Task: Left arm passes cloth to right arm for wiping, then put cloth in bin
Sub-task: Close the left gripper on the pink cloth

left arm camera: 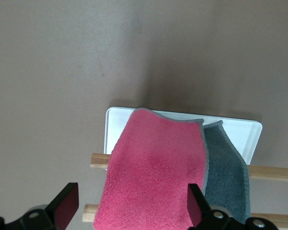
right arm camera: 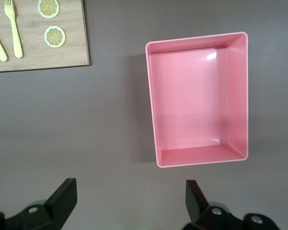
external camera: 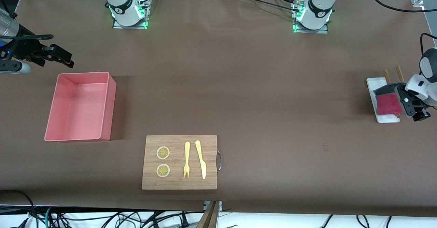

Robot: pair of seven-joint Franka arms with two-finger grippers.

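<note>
Front view shows us nothing done yet: the cloth (external camera: 387, 104) hangs on its rack under the spread-jawed left gripper (external camera: 417, 113), the bin (external camera: 79, 107) empty, the right gripper (external camera: 65, 60) waiting, jaws spread, beside it.

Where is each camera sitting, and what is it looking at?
Front view: high across the table, facing both bases; left gripper over the cloth, right gripper by the bin.
Left wrist view: looks down on the cloth on its rack above the white tray; open fingers show.
Right wrist view: looks down on the bin and wooden board; open fingers show.
Shared: front and right wrist both see bin and board.
</note>
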